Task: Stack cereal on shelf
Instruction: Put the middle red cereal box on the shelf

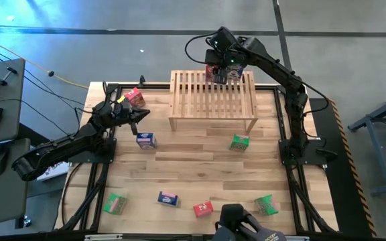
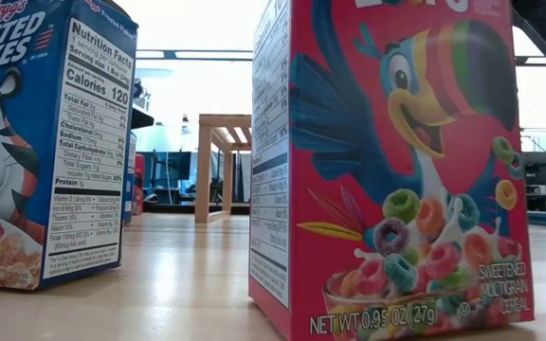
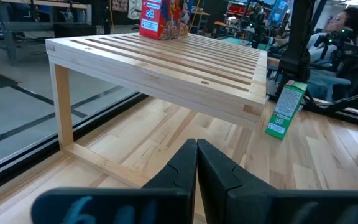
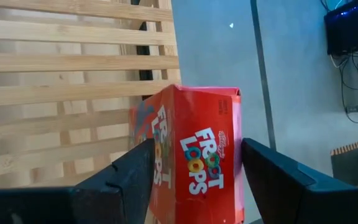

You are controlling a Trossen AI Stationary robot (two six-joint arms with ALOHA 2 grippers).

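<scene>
You have one red box (image 4: 194, 152) standing on the shelf (image 1: 213, 100) at the middle of its far edge, with the right gripper (image 1: 225, 72) spread open around it. Seven boxes wait on the table (image 1: 193, 167); the left gripper (image 1: 139, 115) sits closed beside the shelf.

Red cereal box (image 4: 194, 155) standing on middle of far edge of wooden shelf (image 1: 213, 100). Other small boxes (image 1: 146, 140) lying around on table.

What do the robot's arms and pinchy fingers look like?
Both arms are dark, nearly black, built from chunky jointed segments. The left gripper ends in two flat, dark, pointed fingers. The right gripper has two wide, dark, wedge-shaped fingers. Thin black cables loop near the right arm's wrist.
</scene>
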